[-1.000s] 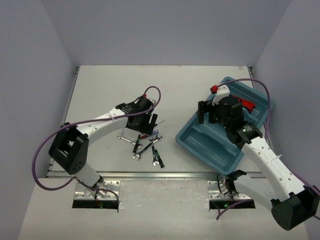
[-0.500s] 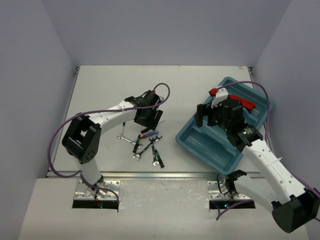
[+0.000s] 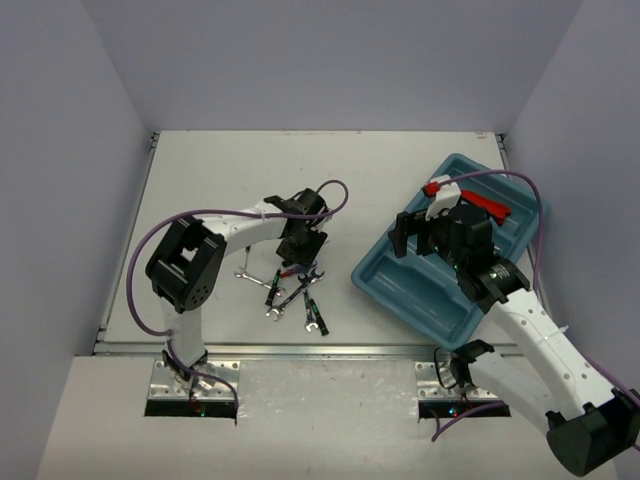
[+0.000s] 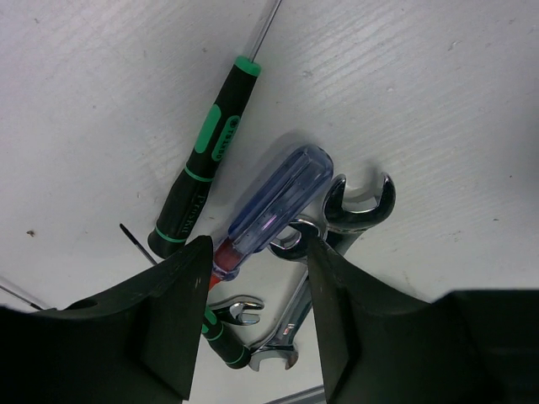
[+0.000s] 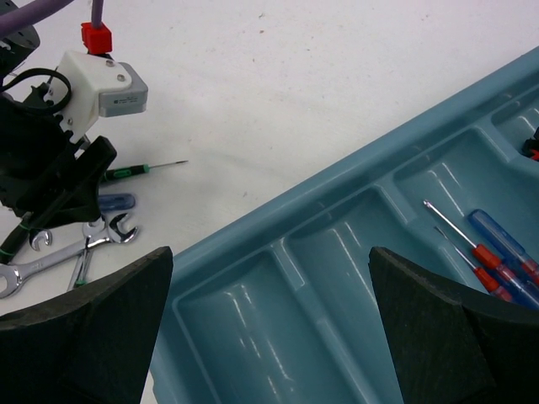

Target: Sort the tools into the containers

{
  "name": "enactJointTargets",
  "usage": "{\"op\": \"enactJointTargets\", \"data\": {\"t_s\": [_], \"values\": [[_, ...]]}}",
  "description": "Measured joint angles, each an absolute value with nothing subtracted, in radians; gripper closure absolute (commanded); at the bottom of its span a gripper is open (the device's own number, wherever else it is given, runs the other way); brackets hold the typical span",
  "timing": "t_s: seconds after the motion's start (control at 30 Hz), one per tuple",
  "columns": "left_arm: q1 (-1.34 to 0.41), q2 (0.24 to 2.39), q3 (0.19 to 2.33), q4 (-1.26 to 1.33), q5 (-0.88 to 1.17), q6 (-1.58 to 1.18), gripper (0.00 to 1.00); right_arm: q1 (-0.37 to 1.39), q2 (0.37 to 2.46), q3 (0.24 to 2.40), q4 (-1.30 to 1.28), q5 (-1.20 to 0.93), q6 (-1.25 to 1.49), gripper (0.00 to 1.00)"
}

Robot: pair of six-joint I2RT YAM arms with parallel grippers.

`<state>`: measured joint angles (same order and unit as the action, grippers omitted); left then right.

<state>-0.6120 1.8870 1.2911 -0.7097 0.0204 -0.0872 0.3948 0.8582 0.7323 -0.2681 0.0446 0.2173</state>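
On the surface [image 3: 200, 180], the tray [image 3: 410, 292] sits skewed at 3 o'clock. The loose tools [image 3: 290, 292] cluster near the centre toward 6 o'clock, well apart from the tray. Within the cluster, the precision screwdriver [image 4: 206, 164] lies just beside the stubby screwdriver [image 4: 274, 210], at its 10 o'clock. A wrench [image 4: 358, 206] lies just beside the stubby screwdriver at 3 o'clock, and a smaller wrench [image 4: 240, 311] lies at 6 o'clock. The left pincer [image 4: 253, 261] straddles the stubby screwdriver's lower end, jaws apart. Three screwdrivers [image 5: 484, 252] lie side by side in one tray compartment. The right pincer [image 5: 269, 337] hangs over the tray, jaws spread wide.

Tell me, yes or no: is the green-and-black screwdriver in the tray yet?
No, the green-and-black screwdriver lies on the white table beside the blue-handled screwdriver.
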Motion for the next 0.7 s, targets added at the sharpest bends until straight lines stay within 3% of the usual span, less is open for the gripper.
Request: {"op": "enactJointTargets", "data": {"t_s": [0.7], "values": [[-0.616, 1.954, 1.296, -0.674, -0.037, -0.133, 0.75, 0.401, 0.853, 0.727, -0.259, 0.026, 0.217, 0.02]]}}
